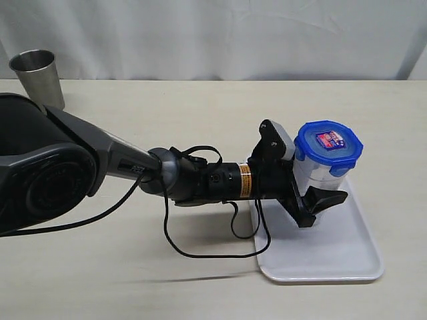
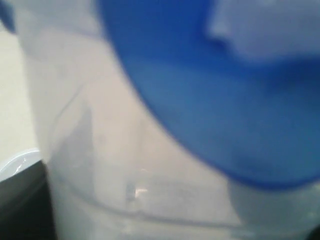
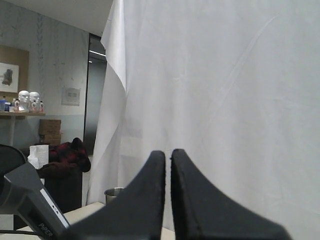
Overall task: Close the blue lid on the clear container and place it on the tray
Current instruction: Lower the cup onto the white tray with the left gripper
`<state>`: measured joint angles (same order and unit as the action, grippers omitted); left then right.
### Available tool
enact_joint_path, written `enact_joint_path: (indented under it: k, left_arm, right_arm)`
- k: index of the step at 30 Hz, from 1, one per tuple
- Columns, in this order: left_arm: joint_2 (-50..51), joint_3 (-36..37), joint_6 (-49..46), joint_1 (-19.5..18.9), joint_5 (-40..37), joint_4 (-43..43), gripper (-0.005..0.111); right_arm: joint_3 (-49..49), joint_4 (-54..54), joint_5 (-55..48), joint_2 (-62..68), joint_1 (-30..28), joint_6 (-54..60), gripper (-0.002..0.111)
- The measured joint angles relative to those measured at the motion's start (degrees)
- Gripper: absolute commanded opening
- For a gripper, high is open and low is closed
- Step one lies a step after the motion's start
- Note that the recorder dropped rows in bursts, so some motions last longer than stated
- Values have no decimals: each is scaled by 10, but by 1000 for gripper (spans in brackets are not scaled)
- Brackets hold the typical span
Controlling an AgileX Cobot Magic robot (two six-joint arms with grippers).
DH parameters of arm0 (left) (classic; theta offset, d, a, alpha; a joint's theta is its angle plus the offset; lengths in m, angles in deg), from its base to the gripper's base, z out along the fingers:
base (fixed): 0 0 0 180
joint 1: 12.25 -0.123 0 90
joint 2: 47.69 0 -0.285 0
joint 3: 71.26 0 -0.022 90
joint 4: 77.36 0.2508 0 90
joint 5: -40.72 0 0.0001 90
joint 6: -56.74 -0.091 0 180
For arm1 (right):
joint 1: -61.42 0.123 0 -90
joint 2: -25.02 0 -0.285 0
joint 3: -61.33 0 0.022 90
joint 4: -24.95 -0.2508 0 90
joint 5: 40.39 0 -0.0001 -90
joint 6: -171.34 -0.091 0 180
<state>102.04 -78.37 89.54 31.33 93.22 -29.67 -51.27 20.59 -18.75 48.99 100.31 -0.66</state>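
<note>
Nearest the camera, a white tray (image 1: 333, 267) lies flat on the pale tabletop (image 1: 167, 280), its long rounded rim toward the lens. At the tray's far end the clear container (image 1: 308, 175) stands upright. The blue lid (image 1: 328, 143) is seated level on its mouth, with a red-and-white sticker (image 1: 329, 139) facing up. The left arm (image 1: 200, 177) reaches in from the left, a black cable (image 1: 213, 257) looping beneath it. The left jaws are spread wide, with 1 finger on the near side of the container and 1 on the far side. Whether they press on it or stand just clear cannot be told. The left wrist camera gives only a blur of blue lid and frosted wall.

Farther back, at the tabletop's left rear, a steel cup (image 1: 37, 77) stands well apart from the tray. A white curtain (image 1: 233, 33) closes the scene behind. The right jaws, seen only by their own wrist camera, are closed almost tip to tip on nothing, with the curtain behind them.
</note>
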Motion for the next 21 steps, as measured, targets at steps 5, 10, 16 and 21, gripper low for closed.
enact_joint_path:
  k: [5, 10, 16, 21]
  left_arm:
    - [-3, 0, 0, 0, -35, -1, 105]
    - [-12, 0, 1, 0, -97, -1, 105]
    - [-15, 0, 1, 0, -100, 23, 105]
    - [-16, 0, 1, 0, -88, 63, 105]
  right_arm:
    - [0, 0, -1, 0, 0, 0, 4]
    - [0, 0, -1, 0, 0, 0, 4]
    - [0, 0, -1, 0, 0, 0, 4]
    - [0, 0, -1, 0, 0, 0, 4]
